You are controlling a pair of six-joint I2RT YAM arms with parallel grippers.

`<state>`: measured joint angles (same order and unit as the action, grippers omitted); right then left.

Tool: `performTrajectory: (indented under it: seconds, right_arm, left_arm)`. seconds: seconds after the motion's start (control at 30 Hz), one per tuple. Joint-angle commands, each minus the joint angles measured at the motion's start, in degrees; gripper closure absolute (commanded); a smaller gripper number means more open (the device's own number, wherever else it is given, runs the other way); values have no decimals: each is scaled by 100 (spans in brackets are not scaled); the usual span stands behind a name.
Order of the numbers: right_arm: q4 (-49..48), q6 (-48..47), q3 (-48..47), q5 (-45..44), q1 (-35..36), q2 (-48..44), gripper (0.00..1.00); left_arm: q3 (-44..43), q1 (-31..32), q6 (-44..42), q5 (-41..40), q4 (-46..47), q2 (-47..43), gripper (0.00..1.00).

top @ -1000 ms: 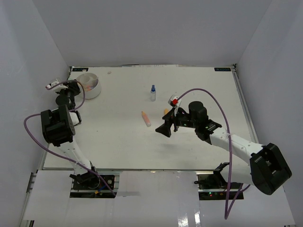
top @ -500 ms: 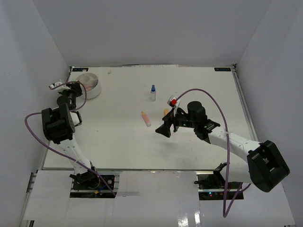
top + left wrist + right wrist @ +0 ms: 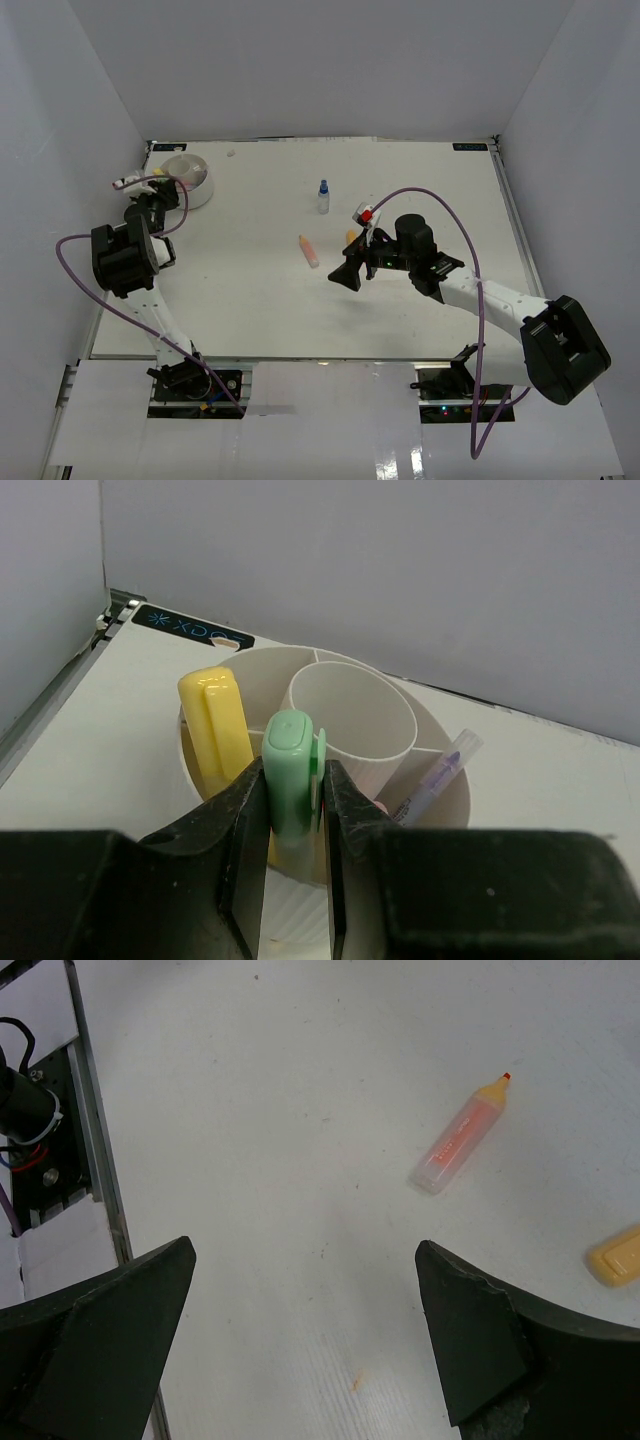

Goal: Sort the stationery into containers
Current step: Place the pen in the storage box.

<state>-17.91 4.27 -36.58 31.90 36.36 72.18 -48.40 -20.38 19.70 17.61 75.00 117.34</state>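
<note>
Beside the white tub [image 3: 452, 808], the left claw [image 3: 293, 790] has edged closer, clamping a green highlighter [image 3: 290, 748]. Right claw [image 3: 305, 1255] idles wide open.

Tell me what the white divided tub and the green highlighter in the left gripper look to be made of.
The white divided tub looks like moulded plastic, matte to satin: thin even walls, fine ribbing low on the outside. The green highlighter is likely plastic too, smooth with a soft sheen: rounded moulded cap with a clip.
</note>
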Motion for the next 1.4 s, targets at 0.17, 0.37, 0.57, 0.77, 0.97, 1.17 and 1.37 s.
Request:
performTrajectory:
  seconds: [0.17,0.37,0.57,0.77,0.97,1.17,1.37]
  right_arm:
    - [-169,-49,-95,132,-32,15,2]
    - [-195,-40,-60,132,-32,-11,2]
    - [-195,-41,-42,71,-24,-73,2]
    - [-160,-32,-42,36,-32,-117,2]
    - [304,-260,-192,-588,-24,-20,1]
    - [551,-374,-376,-1088,186,155,4]
    - [973,-620,-990,-2064,783,981,6]
  left_arm:
    - [-187,26,-133,85,-135,-316,41]
    - [-170,25,-151,-90,-398,-650,21]
    - [-99,25,-212,-494,-924,-1098,4]
    - [-3,26,-300,-776,-1706,-1670,2]
    - [-257,25,-64,-1628,-3751,-2608,2]
    - [-284,34,831,-2060,-5861,-4066,2]
    - [-11,34,1203,-1305,-7366,-5299,2]
